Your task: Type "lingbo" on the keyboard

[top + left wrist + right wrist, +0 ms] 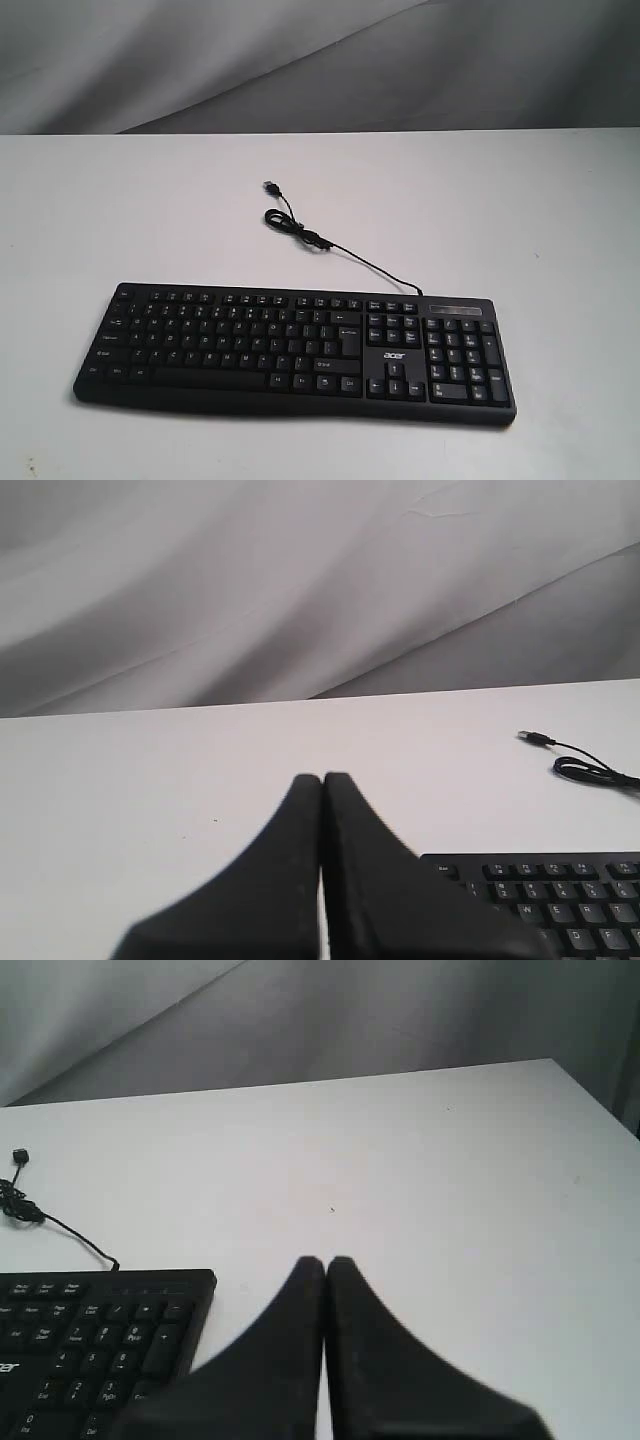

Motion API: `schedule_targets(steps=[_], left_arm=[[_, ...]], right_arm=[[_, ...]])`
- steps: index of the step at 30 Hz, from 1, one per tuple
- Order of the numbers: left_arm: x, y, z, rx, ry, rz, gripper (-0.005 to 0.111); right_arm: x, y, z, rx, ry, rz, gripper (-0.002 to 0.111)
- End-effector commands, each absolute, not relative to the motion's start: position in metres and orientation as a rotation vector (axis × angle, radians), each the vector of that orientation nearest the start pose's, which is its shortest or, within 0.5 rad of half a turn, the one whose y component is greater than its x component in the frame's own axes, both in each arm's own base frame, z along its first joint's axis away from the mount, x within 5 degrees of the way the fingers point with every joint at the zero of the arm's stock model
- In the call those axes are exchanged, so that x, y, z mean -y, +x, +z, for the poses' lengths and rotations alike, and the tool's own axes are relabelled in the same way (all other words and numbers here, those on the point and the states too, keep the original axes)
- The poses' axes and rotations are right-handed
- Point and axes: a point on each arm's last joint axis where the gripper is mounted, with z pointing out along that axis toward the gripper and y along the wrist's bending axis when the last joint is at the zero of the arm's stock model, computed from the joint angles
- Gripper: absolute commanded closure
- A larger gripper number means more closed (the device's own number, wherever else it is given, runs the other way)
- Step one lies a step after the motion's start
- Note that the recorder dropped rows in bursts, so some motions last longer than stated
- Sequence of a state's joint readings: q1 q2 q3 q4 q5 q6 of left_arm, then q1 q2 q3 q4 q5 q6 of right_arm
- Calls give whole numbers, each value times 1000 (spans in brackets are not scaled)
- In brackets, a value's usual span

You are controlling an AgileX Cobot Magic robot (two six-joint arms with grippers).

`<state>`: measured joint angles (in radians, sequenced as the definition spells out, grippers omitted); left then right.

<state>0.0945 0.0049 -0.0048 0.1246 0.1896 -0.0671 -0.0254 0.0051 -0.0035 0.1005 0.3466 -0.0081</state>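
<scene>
A wide black acer keyboard (295,352) with white-lettered keys and a number pad lies flat on the white table, near its front edge. Its thin black cable (330,246) runs back from the rear edge, coils once and ends in a USB plug (271,187). Neither arm shows in the exterior view. In the left wrist view my left gripper (322,780) is shut with nothing in it, beside the keyboard's (560,905) Esc corner. The right wrist view has my right gripper (325,1263) shut and holding nothing, just off the number-pad end of the keyboard (90,1345).
The white table (480,210) reaches back to a grey draped cloth backdrop (300,60). The table's right edge (600,1100) shows in the right wrist view. The coiled cable (590,770) lies behind the keyboard.
</scene>
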Motion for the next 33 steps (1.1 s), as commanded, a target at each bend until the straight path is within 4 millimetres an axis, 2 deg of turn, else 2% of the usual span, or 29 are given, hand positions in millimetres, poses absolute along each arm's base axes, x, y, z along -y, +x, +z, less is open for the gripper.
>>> schedule_targets(steps=[1, 9, 16, 21, 26, 28, 30, 32, 33], left_arm=[[-7, 56, 197, -1667, -47, 127, 106], [-7, 56, 197, -1667, -47, 127, 106], [-7, 56, 197, -1667, -47, 127, 106], [-7, 56, 197, -1667, -47, 127, 106], [-7, 56, 197, -1667, -47, 127, 106], [-7, 56, 197, -1667, -47, 127, 106], [-7, 56, 197, -1667, -47, 127, 106], [-7, 56, 197, -1667, -47, 127, 106], [-7, 56, 197, -1667, -47, 127, 106]], right_arm=[[-1, 54, 182, -1826, 78, 58, 108], [-1, 54, 185, -1792, 77, 55, 108], [2, 56, 218, -1429, 122, 77, 108], [4, 53, 229, -1300, 136, 78, 108], [10, 47, 244, -1091, 286, 223, 108], [7, 46, 249, -1079, 227, 197, 108], [8, 40, 260, -948, 247, 246, 108], [8, 45, 270, -949, 282, 304, 108], [5, 55, 286, -1036, 250, 290, 108]])
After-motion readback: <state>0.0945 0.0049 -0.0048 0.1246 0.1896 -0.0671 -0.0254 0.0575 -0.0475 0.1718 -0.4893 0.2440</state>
